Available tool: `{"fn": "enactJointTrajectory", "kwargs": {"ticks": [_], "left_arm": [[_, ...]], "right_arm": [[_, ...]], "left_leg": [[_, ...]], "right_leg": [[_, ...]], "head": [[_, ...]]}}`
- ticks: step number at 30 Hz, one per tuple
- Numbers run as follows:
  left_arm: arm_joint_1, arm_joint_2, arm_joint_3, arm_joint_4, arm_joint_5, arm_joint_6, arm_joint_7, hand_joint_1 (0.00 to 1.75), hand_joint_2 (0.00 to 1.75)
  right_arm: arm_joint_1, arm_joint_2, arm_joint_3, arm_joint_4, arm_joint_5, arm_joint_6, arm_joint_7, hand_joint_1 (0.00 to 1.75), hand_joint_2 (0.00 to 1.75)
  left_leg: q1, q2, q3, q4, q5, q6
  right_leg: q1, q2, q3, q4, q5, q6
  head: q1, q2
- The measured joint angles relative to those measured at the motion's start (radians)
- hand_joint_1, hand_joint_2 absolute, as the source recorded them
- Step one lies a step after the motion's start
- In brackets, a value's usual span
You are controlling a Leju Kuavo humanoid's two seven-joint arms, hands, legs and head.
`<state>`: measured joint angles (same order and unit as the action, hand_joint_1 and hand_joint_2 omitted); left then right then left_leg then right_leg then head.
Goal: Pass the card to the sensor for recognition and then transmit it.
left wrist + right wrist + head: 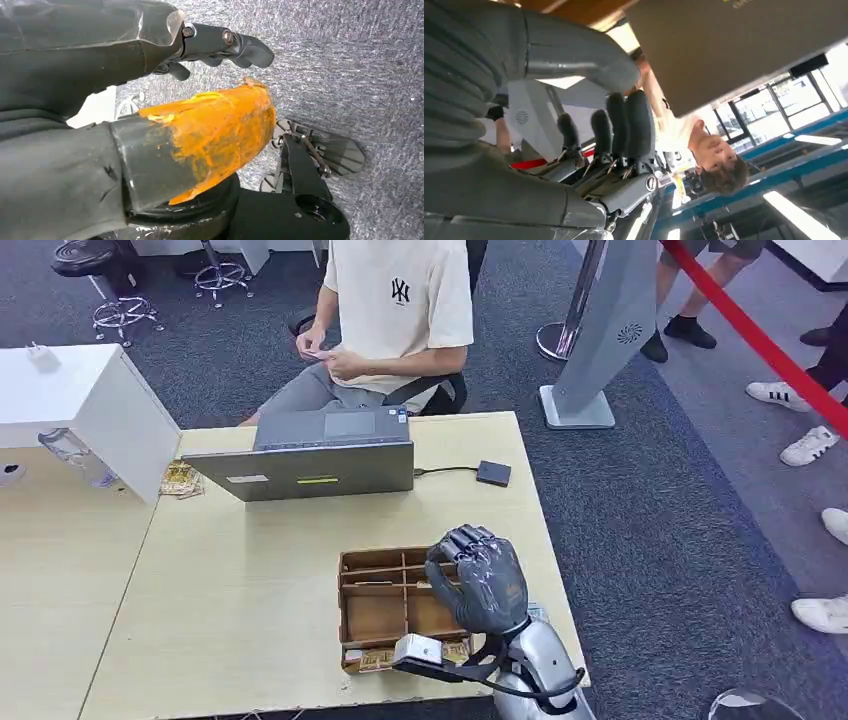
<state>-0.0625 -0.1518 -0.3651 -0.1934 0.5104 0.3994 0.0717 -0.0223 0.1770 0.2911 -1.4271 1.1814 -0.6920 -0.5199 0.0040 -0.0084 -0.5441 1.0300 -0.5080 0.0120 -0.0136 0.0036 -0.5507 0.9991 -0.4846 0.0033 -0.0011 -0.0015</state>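
the right hand [478, 578] hovers over the right end of the wooden compartment box [385, 605], at about 5 o'clock on the pale table [240, 580]; its fingers are curled and nothing shows in them (whether they touch the box cannot be told). the left hand [150, 125] hangs over grey carpet, fingers apart, holding nothing, its thumb smeared orange. a card [318, 354] sits between the seated person's hands [335, 355], at 12 o'clock beyond the table. the small dark sensor [493, 473] lies at 1 o'clock, cabled to the grey laptop [315, 455] just beside it.
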Motion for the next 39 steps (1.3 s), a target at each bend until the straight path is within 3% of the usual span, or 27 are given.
{"fn": "enactJointTrajectory", "kwargs": {"ticks": [1,2,4,5,6,10,11,13,16,26,29,30,39], "left_arm": [[0.0,0.0,0.0,0.0,0.002,0.001,0.0,0.0,0.0],[0.001,0.001,0.002,0.0,0.003,0.002,0.0,0.0,0.0],[0.001,0.002,0.005,0.0,0.004,0.003,0.0,0.0,0.0],[0.001,0.002,0.006,0.0,0.004,0.003,0.0,0.0,0.0],[0.001,0.002,0.008,0.0,0.005,0.005,0.0,0.0,0.0],[0.001,0.002,0.011,0.0,0.005,0.009,-0.001,0.0,0.0],[0.001,0.002,0.012,0.0,0.005,0.01,-0.001,0.0,0.0],[0.001,0.002,0.013,0.0,0.005,0.011,-0.002,0.0,0.0],[0.001,0.002,0.014,0.0,0.005,0.011,-0.005,0.0,0.0],[0.001,0.002,0.014,0.0,0.004,0.01,-0.008,0.0,0.0],[0.001,0.002,0.014,0.0,0.004,0.01,-0.008,0.0,0.0],[0.001,0.002,0.014,0.0,0.004,0.01,-0.008,0.0,0.0],[0.001,0.002,0.014,0.0,0.005,0.009,-0.008,0.0,0.0]], "right_arm": [[0.007,-0.004,-0.003,0.0,0.005,0.0,0.004,0.93,1.75],[0.014,-0.008,-0.006,0.0,0.008,0.0,0.006,1.03,1.75],[0.025,-0.012,-0.012,0.0,0.014,0.0,0.01,1.01,1.75],[0.03,-0.014,-0.013,0.0,0.017,0.0,0.014,0.89,1.75],[0.035,-0.016,-0.013,0.0,0.018,0.0,0.014,0.96,1.75],[0.05,-0.022,-0.014,-0.002,0.018,0.0,0.014,0.96,1.75],[0.052,-0.023,-0.014,-0.002,0.018,0.0,0.014,0.89,1.75],[0.059,-0.026,-0.015,-0.005,0.018,0.0,0.013,0.99,1.75],[0.064,-0.027,-0.015,-0.012,0.016,0.0,0.01,0.87,1.75],[0.061,-0.03,-0.008,-0.014,0.011,0.0,0.014,0.93,1.75],[0.05,-0.03,0.002,-0.004,0.001,0.0,0.015,0.86,1.75],[0.045,-0.03,0.008,0.001,-0.003,0.0,0.018,0.75,1.75],[0.012,-0.036,0.066,0.055,-0.04,0.0,0.049,0.73,1.75]], "left_leg": [[0.0,0.0,0.0,0.0,0.0,0.0],[0.0,0.0,0.0,0.0,0.0,0.0],[0.0,0.0,0.0,0.0,0.0,0.0],[0.0,0.0,0.0,0.0,0.0,0.0],[0.0,0.0,0.0,0.0,0.0,0.0],[0.0,0.0,0.0,0.0,0.0,0.0],[0.0,0.0,0.0,0.0,0.0,0.0],[0.0,0.0,0.0,0.0,0.0,0.0],[0.0,0.0,0.0,0.0,0.0,0.0],[0.0,0.0,0.0,0.0,0.0,0.0],[0.0,0.0,0.0,0.0,0.0,0.0],[0.0,0.0,0.0,0.0,0.0,0.0],[0.0,0.0,0.0,0.0,0.0,0.0]], "right_leg": [[0.0,0.0,0.0,0.0,0.0,0.0],[0.0,0.0,0.0,0.0,0.0,0.0],[0.0,0.0,0.0,0.0,0.0,0.0],[0.0,0.0,0.0,0.0,0.0,0.0],[0.0,0.0,0.0,0.0,0.0,0.0],[0.0,0.0,0.0,0.0,0.0,0.0],[0.0,0.0,0.0,0.0,0.0,0.0],[0.0,0.0,0.0,0.0,0.0,0.0],[0.0,0.0,0.0,0.0,0.0,0.0],[0.0,0.0,0.0,0.0,0.0,0.0],[0.0,0.0,0.0,0.0,0.0,0.0],[0.0,0.0,0.0,0.0,0.0,0.0],[0.0,0.0,0.0,0.0,0.0,0.0]], "head": [[0.0,0.0],[0.0,0.0],[0.0,0.0],[0.0,0.0],[0.0,0.0],[0.0,0.0],[0.0,0.0],[0.0,0.0],[0.0,0.0],[0.0,0.0],[0.0,0.0],[0.0,0.0],[0.0,0.0]]}}
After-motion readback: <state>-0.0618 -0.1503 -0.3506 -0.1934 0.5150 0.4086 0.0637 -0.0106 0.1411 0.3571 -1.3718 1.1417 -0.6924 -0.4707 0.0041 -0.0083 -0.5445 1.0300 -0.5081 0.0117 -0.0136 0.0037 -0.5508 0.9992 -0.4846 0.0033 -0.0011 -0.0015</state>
